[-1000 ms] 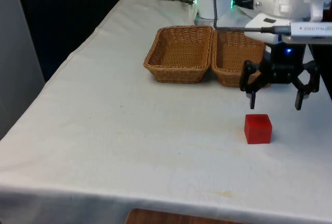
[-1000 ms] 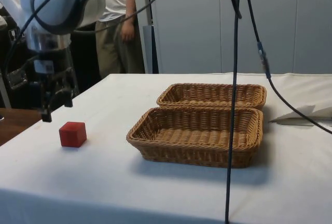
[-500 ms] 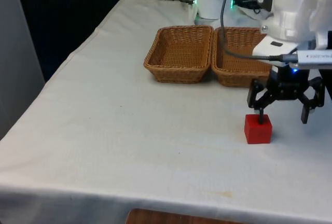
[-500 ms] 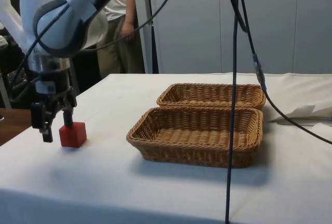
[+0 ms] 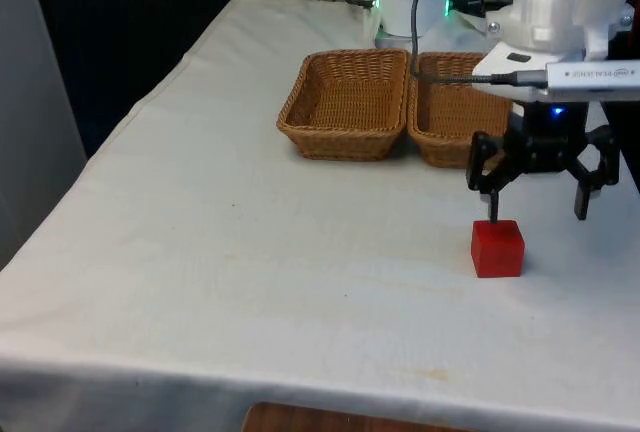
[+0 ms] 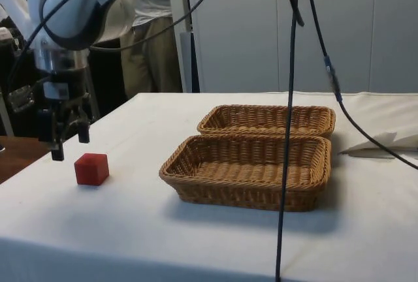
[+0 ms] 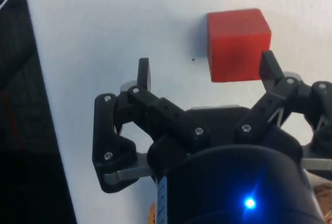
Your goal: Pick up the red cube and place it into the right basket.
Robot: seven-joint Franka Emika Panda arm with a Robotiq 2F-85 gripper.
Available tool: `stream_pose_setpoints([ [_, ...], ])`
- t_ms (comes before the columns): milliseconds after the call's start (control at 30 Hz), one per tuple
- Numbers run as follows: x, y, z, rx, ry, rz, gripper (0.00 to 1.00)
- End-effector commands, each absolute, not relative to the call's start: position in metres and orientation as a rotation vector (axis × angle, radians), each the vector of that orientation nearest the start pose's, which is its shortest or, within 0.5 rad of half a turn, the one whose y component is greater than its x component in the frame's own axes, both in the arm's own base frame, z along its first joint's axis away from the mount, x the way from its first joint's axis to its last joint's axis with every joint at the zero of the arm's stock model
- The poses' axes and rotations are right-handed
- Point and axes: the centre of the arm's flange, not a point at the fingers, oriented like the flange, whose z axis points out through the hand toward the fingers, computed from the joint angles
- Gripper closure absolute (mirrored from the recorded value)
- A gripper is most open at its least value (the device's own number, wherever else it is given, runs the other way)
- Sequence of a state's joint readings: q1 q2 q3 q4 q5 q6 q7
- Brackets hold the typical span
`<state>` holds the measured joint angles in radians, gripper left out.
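Nothing is picked up yet: the small red cube [image 5: 498, 248] sits on the white-clothed desk [image 5: 250, 252], well short of the two brown woven wicker baskets [image 5: 349, 104], which hold nothing. The black two-finger tool [image 5: 538, 207] hangs just above the cube and off to one side of it, spread wide and grasping nothing; one finger [image 7: 268, 68] is over the cube's edge. Centring, closing, lifting and carrying to the right basket [image 6: 251, 172] all remain, I'd say
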<state>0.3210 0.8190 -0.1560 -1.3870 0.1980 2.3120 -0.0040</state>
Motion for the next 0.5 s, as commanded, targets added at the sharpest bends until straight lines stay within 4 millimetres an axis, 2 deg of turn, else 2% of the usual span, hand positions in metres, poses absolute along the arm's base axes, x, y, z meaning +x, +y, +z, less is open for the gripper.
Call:
stream_pose_setpoints([
  [0, 0.730, 0.153, 0.233, -3.075, -0.150, -0.163, 0.00],
  [67, 0.729, 0.155, 0.226, -3.070, -0.155, -0.159, 0.00],
  [100, 0.729, 0.153, 0.229, -3.079, -0.156, -0.165, 0.00],
  [233, 0.728, 0.156, 0.214, -3.068, -0.163, -0.155, 0.00],
  [333, 0.728, 0.150, 0.206, -3.076, -0.172, -0.138, 0.00],
  [400, 0.728, 0.144, 0.206, -3.080, -0.175, -0.136, 0.00],
  [433, 0.728, 0.148, 0.206, -3.088, -0.171, -0.144, 0.00],
  [467, 0.728, 0.141, 0.207, -3.081, -0.175, -0.135, 0.00],
])
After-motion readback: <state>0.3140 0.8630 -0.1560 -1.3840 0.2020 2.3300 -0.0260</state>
